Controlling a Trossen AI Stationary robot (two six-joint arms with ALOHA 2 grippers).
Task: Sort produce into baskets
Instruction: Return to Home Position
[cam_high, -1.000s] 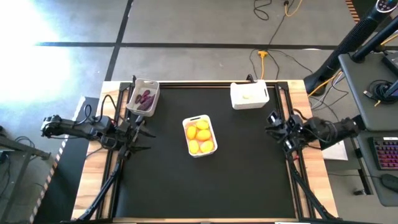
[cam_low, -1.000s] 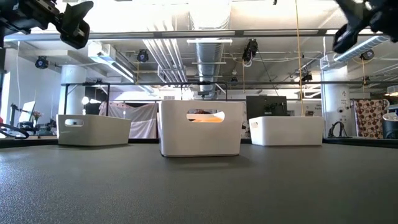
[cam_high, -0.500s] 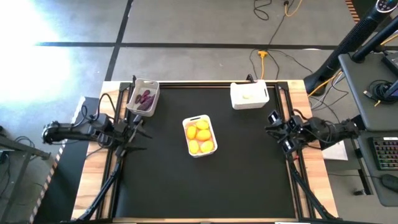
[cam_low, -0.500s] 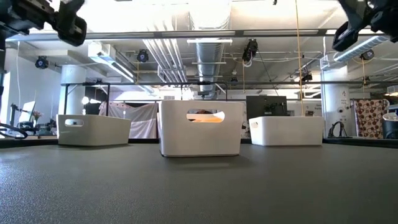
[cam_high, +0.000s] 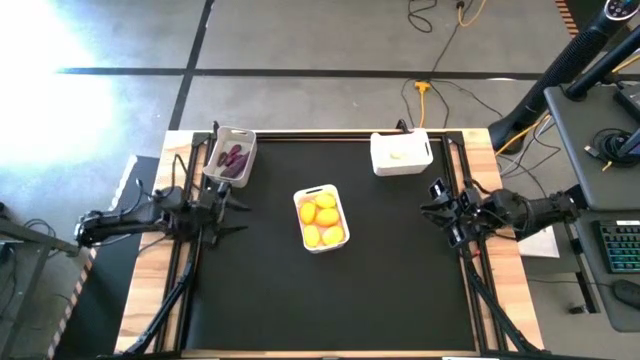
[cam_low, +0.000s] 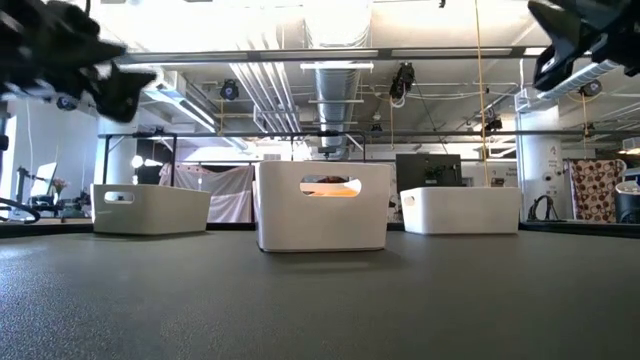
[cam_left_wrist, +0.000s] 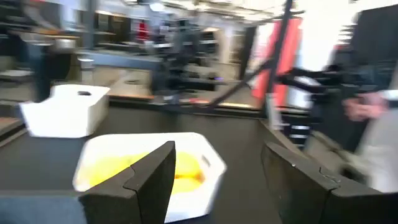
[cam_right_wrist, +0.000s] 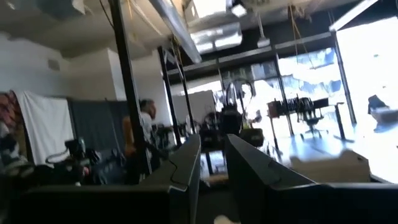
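While both arms hang over the table's side edges, we see the left gripper (cam_high: 231, 213) near the grey bin (cam_high: 232, 131), fingers spread wide, holding nothing. The right gripper (cam_high: 430, 213) is empty, fingers narrowly parted. Purple eggplants (cam_high: 233, 158) lie in the grey bin, yellow fruits (cam_high: 322, 222) fill the middle white bin (cam_high: 316, 190), and a pale garlic bulb (cam_high: 398, 154) sits in the far-right white bin (cam_high: 420, 140).
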